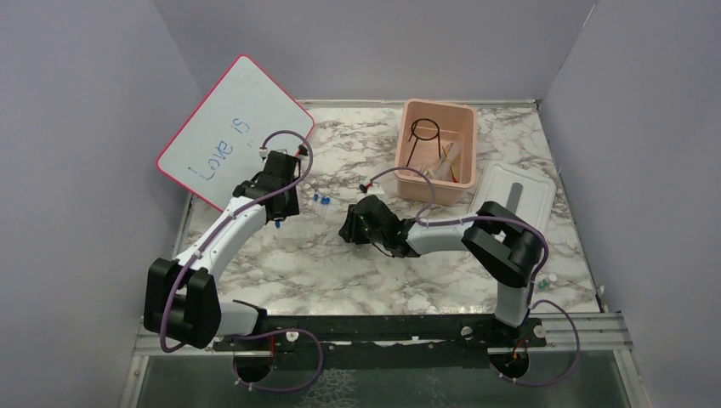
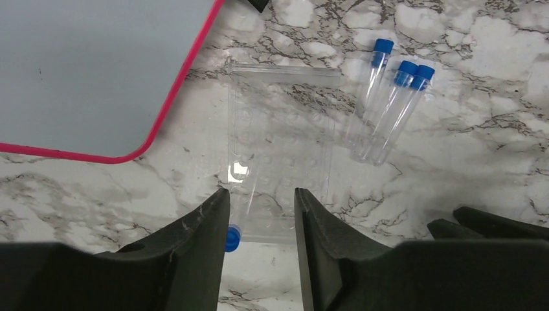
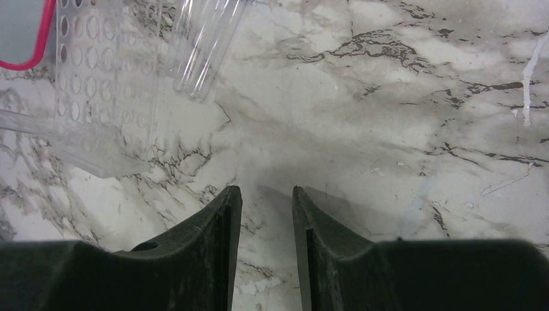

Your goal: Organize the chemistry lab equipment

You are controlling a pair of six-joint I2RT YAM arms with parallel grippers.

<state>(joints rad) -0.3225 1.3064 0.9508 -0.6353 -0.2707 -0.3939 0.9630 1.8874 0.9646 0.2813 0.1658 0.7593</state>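
Note:
My left gripper [image 2: 260, 194] is open, low over a clear plastic tube rack [image 2: 278, 155] lying flat on the marble. One clear tube with a blue cap [image 2: 232, 237] lies on the rack, just inside the left finger. Three blue-capped tubes [image 2: 388, 110] lie side by side to the right of the rack; they also show in the top view [image 1: 321, 201]. My right gripper [image 3: 264, 191] is open and empty over bare marble, with the rack [image 3: 103, 84] at its upper left. The black wire ring stand [image 1: 422, 132] and a red-yellow rod [image 1: 457, 168] are in the pink tub [image 1: 408, 183].
The pink-rimmed whiteboard [image 1: 234, 127] leans at the back left, its corner close to the rack [image 2: 123, 155]. The white lid [image 1: 514, 191] lies right of the tub. Small capped items [image 1: 544, 278] sit by the right arm's base. Grey walls enclose the table.

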